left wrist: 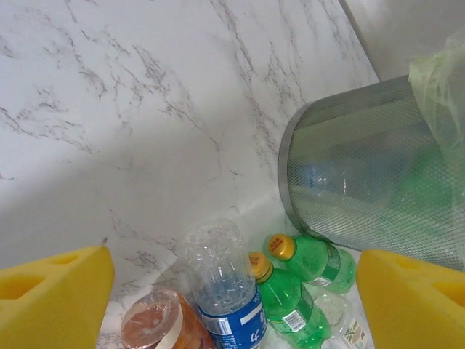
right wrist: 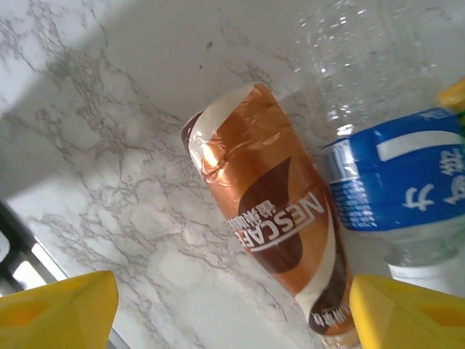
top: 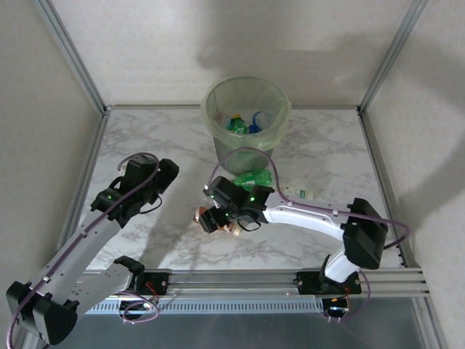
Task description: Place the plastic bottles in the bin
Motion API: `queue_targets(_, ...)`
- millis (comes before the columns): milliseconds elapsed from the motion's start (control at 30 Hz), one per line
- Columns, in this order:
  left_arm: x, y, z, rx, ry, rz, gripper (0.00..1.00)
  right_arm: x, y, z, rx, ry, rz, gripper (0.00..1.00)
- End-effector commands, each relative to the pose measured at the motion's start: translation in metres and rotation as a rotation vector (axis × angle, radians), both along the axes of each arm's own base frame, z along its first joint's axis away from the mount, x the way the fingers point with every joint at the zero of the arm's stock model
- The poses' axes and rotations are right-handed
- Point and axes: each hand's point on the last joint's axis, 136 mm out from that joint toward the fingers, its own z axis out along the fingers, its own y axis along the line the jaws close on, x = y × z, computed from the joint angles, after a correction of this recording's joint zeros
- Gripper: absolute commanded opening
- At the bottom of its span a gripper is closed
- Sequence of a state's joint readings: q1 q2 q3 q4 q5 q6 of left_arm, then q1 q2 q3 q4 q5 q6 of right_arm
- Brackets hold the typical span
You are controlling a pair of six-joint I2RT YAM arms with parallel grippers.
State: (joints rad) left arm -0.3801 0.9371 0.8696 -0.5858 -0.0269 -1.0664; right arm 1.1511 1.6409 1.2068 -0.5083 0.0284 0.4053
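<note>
Yellow pads of your right pincer fill the bottom corners of the right wrist view. They stand wide apart and grip nothing. A brown coffee bottle lies on its side between them on the marble table, and neither pad touches it as far as the view shows. Just beside it is a clear bottle with a blue label; you can't tell whether the two touch. From the top view, this pincer hangs low over the brown bottle, near the middle of the table and in front of the bin.

Your left pincer is also spread wide and holds nothing. It hovers over the left part of the table, well apart from the bin, and faces the pile. In its wrist view the brown bottle and the blue-label bottle lie nearest. Two green bottles with yellow caps lie behind them, right at the foot of the bin. A small clear bottle with a white label lies just beside the green pair.

The bin is grey mesh with a pale green liner over its rim. It stands upright at the far middle of the table. Several loose bottles, green and blue, are already inside it.
</note>
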Motion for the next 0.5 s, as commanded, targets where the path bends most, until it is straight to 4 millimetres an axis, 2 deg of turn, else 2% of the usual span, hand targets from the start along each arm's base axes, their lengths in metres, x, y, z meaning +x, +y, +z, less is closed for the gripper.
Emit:
queue_targets(0, -0.004, 0.010, 0.000, 0.008, 0.006, 0.036, 0.86, 0.004, 0.015, -0.002, -0.027, -0.058, 0.033, 0.83)
queue_targets(300, -0.006, 0.012, -0.003, 0.010, 0.004, 0.028, 0.86, 0.012, 0.028, -0.024, -0.102, -0.077, 0.040, 0.82)
queue_targets(467, -0.004, 0.007, -0.007, -0.024, 0.003, 0.019, 0.86, 0.016, 0.028, -0.034, -0.162, -0.098, 0.037, 0.81)
